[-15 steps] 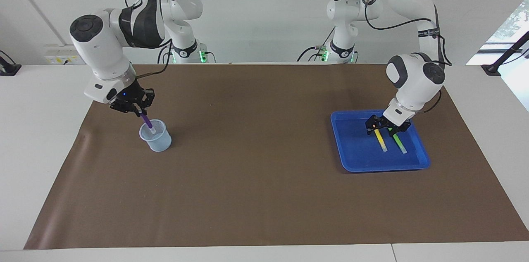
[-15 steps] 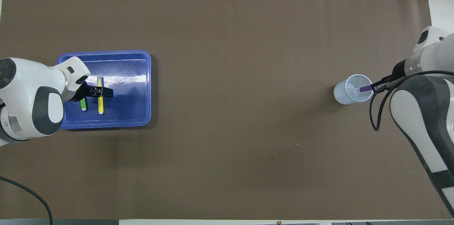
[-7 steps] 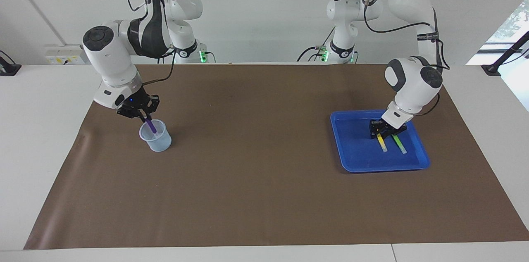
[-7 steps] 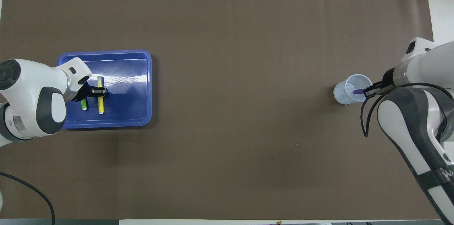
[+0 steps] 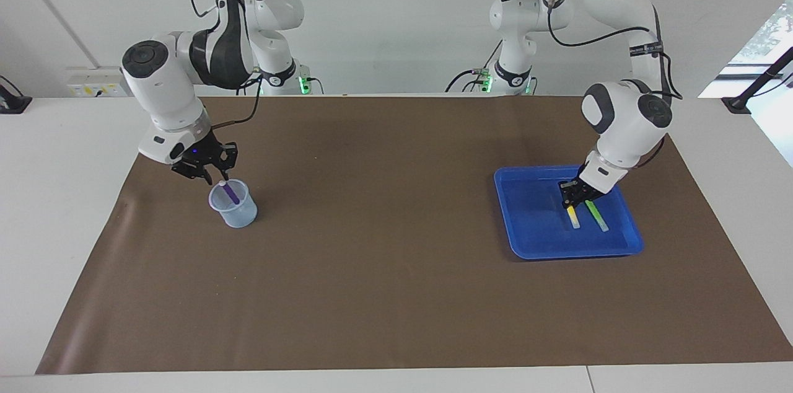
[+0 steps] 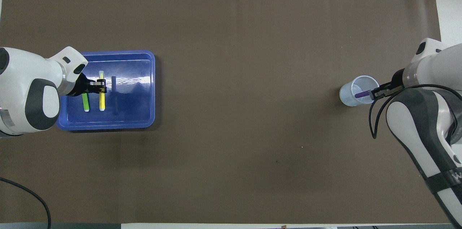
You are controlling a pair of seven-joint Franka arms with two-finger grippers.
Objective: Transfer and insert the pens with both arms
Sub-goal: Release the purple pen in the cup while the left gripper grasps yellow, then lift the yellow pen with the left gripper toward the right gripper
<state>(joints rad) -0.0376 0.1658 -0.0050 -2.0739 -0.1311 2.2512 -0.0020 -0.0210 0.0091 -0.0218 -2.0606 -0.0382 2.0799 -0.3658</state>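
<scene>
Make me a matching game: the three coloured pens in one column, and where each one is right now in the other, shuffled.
1. slim purple pen
2. slim yellow pen
3. slim green pen

A. lying loose in the blue plastic tray
B. leaning in the clear plastic cup
C. in the tray, pinched by the black left hand

Pairs: 1-B, 2-C, 3-A
</scene>
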